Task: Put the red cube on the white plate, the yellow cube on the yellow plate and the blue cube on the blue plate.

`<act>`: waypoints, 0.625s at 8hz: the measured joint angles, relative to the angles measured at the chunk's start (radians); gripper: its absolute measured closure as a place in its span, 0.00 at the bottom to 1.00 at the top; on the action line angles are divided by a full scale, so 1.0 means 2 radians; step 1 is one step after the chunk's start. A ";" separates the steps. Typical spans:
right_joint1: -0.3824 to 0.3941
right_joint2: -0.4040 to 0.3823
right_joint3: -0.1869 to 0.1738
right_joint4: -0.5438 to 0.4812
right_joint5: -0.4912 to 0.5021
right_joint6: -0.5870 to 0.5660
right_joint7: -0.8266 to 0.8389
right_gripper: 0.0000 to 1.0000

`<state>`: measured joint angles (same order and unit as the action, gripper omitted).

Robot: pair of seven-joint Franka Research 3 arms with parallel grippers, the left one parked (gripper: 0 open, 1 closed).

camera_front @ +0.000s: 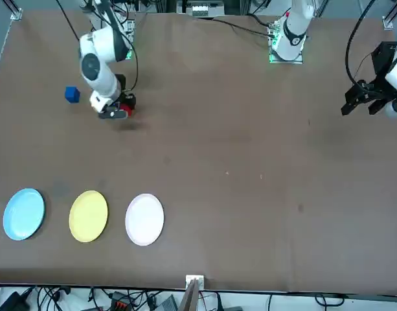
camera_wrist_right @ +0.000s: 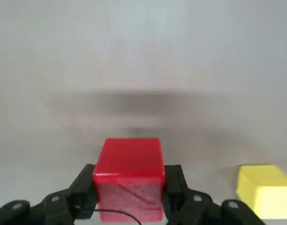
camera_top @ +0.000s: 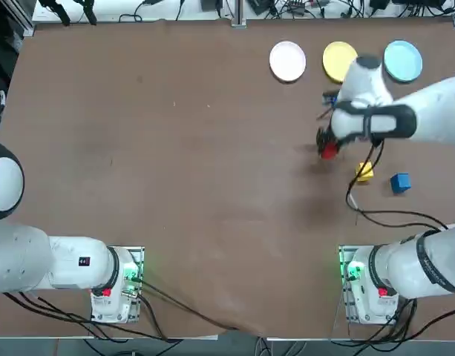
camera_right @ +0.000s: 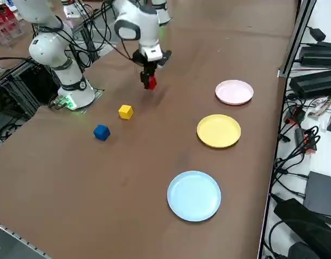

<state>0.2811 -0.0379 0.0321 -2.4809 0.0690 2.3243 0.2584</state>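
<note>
- right gripper (camera_wrist_right: 129, 197) clamped on the red cube (camera_wrist_right: 129, 180); wrist view shows both fingers pressed flat on opposite side faces, cube sitting square between them
- in the top view the red cube (camera_top: 329, 150) is right of centre, below the yellow plate (camera_top: 337, 61); side view suggests it's lifted well clear of the table (camera_right: 73, 183), shadow under it
- white plate (camera_top: 287, 61) upper right of the top view, leftmost in the plate row, bare; blue plate (camera_top: 403, 60) far right of the row, also bare
- yellow cube (camera_top: 364, 172) and blue cube (camera_top: 400, 182) lie on the table, lower right of the gripper, near each other but apart, neither on a plate
- handling guess: cube looks rigid, small, light, smooth-faced; not fragile; flat parallel faces suit a pinch, could slip or twist if held by edges or corners
- best hold: centre of two opposite faces, as now; same for the other two cubes
- plates look flat and shallow, so set the cube down low, don't drop, it could bounce or slide off
</note>
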 joint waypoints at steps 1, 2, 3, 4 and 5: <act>-0.016 0.002 -0.002 0.060 0.000 -0.046 -0.001 0.30; -0.032 0.023 -0.004 0.135 0.000 -0.099 -0.002 0.30; -0.042 0.062 -0.004 0.219 0.000 -0.145 -0.005 0.30; -0.045 0.114 -0.004 0.299 0.000 -0.174 -0.005 0.30; -0.044 0.177 -0.002 0.375 0.000 -0.185 -0.005 0.30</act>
<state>0.1925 0.3164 0.0276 -1.7307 0.0688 1.9545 0.2488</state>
